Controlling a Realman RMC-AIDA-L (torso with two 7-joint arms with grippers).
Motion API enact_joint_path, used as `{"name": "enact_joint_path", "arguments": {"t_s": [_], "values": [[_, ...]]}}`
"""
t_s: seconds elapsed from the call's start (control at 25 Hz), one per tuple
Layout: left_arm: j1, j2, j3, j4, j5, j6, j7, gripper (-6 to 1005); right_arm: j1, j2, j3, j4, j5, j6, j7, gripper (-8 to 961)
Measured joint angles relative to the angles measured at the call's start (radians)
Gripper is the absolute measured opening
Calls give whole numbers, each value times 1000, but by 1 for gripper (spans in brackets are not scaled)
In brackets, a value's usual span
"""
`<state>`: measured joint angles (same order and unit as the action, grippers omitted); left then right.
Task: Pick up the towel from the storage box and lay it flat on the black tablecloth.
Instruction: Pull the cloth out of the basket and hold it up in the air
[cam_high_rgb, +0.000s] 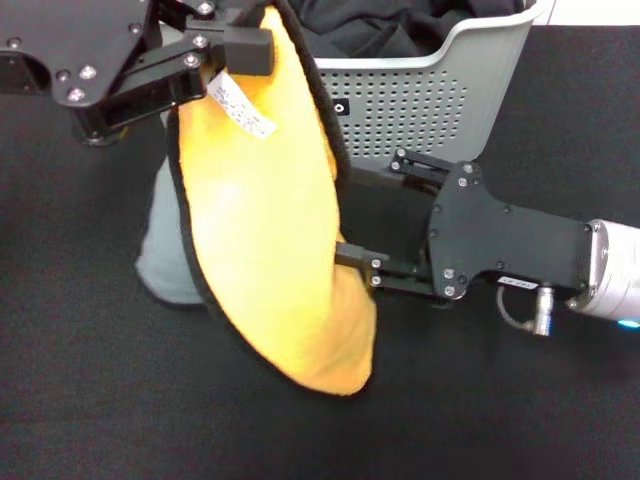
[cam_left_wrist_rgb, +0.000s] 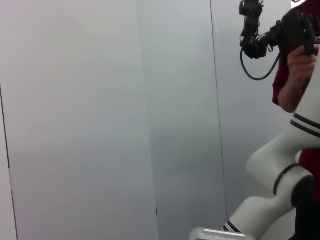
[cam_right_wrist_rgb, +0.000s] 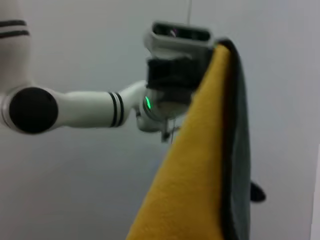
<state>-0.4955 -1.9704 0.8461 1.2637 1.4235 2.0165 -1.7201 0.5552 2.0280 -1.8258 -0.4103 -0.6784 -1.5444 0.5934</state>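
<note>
The towel (cam_high_rgb: 265, 230) hangs above the black tablecloth (cam_high_rgb: 90, 390), its yellow-orange side facing me. A grey fold shows behind it on the left, and the white label (cam_high_rgb: 240, 105) is near the top. My left gripper (cam_high_rgb: 235, 55) is shut on the towel's top corner, at the upper left of the head view. My right gripper (cam_high_rgb: 345, 215) reaches in from the right and is open, with its fingertips at the towel's black-edged right side. The right wrist view shows the towel (cam_right_wrist_rgb: 195, 175) dangling from the left gripper (cam_right_wrist_rgb: 180, 55). The storage box (cam_high_rgb: 430, 90) stands behind.
Black clothes (cam_high_rgb: 400, 25) lie inside the storage box at the back. The left wrist view shows a pale wall, my right arm (cam_left_wrist_rgb: 275, 175) and a person in dark red (cam_left_wrist_rgb: 295, 55) holding a black jointed control arm.
</note>
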Motion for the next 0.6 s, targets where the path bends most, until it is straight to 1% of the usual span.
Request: {"name": "enact_joint_path", "arguments": {"t_s": [0.04,0.12,0.36,0.6], "values": [[-2,0,-1,-6,0,0,0,11,-11,0,-26,-20,26,6,-19,731],[-3,0,-1,-14,1,0,0,12,-32,0,-46,-46,56,2,-43,718],[-3,-1,-1,-28,21,0,2,12,-65,1,-30,-55,87,-52,-51,681],[-3,-5,5,-38,28,1,19,10,-62,0,-9,-49,94,-54,-60,661]]}}
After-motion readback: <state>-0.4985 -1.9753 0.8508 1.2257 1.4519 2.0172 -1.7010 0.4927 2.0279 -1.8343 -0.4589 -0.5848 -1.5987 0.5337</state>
